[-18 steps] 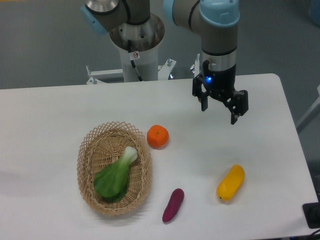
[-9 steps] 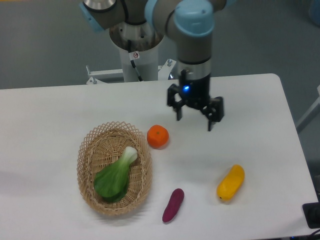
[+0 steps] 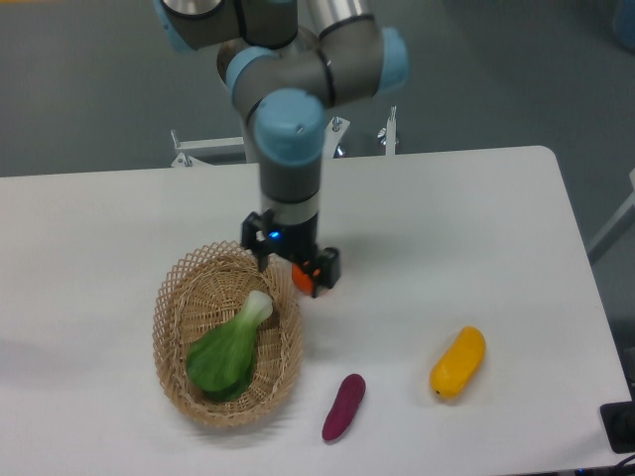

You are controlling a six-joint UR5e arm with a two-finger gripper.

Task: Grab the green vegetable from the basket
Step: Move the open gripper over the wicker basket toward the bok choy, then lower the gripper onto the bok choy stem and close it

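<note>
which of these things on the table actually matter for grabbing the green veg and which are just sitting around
Part of the job:
- green vegetable, lying in the basket
- basket, wicker, on the table
- gripper, open, above the basket's far rim

Just lying about:
- orange fruit, mostly hidden behind the gripper
- purple eggplant
- yellow fruit

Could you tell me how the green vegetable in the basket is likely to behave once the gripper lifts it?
The green vegetable looks like a smooth moulded toy, so it is probably stiff and light. Its broad leaf end tapers to a narrow pale stalk, so it may tilt leaf-down if gripped by the stalk. It lies flat and unobstructed in the basket, so it should lift free. The gripper hangs open near the rim.
</note>
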